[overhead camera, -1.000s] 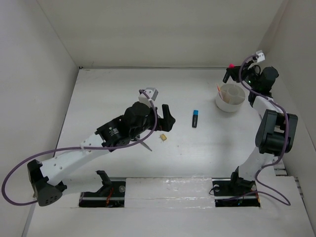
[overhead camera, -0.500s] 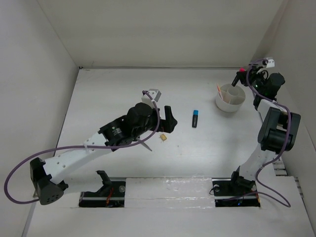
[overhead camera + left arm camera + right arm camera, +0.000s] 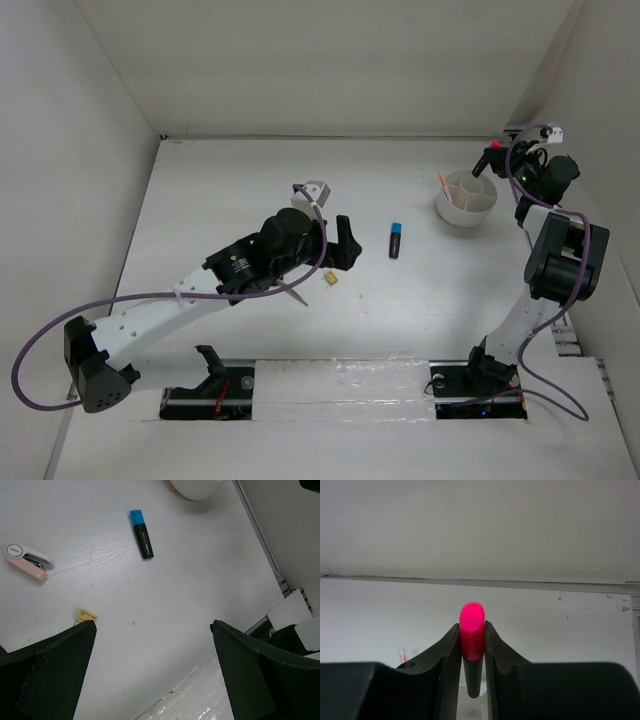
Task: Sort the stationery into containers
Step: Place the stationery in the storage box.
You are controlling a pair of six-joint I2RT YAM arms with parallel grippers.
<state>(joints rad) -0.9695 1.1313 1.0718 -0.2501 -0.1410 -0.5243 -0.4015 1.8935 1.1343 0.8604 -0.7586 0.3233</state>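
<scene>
ON THE SORTING TABLE: We see the right gripper (image 3: 471, 631) clamped on the pink-capped marker (image 3: 472, 647). The marker is held cap up and barrel down, raised by the far rim of the white cup (image 3: 466, 208) near the table's (image 3: 200, 190) far right corner. We judge it is held upright so that it can go in end first. From overhead, what we take for 2 thin pens (image 3: 443, 182) lean inside the cup.

The left gripper (image 3: 153, 626) hangs over the middle of the table, jaws spread wide and holding nothing. Below it lies the work left to do. The blue-capped marker (image 3: 141, 534) lies flat between the table's middle and the cup, and a small pink-and-white stapler (image 3: 27, 562) lies further toward the left edge. The tan piece (image 3: 86, 615) lies closest below, so we reckon it is the likeliest next pick.
</scene>
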